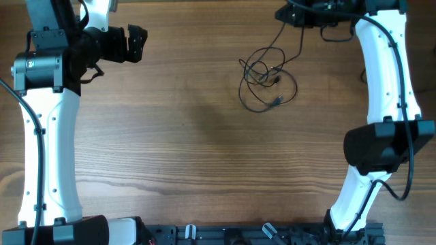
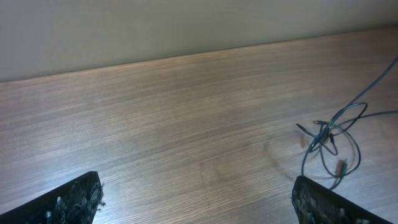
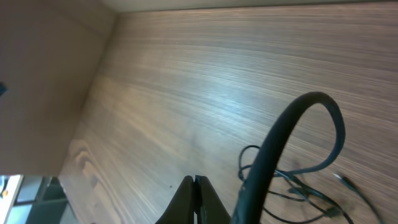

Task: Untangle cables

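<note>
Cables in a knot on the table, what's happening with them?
The cables, a loose knot on the table, are being untangled by a robot. The right gripper is shut, apparently pinching a strand that rises from the knot. The left gripper hangs open off to the side, touching nothing.

L arm [image 1: 51, 156] & R arm [image 1: 385, 68]: long white rounded links w/ black joint housings. L has a grey cylindrical motor [image 1: 37, 71], R a bulky black elbow [image 1: 385, 146]. Thin black leads [image 1: 402, 95] run along the white shells. A thick glossy lead [image 3: 280, 143] arches past the R wrist cam. L gripper [image 1: 138, 43] is black, its fingers [image 2: 74, 196] matte w/ rough speckled tips. R gripper [image 3: 195, 180] is black, wedge-shaped.
</note>
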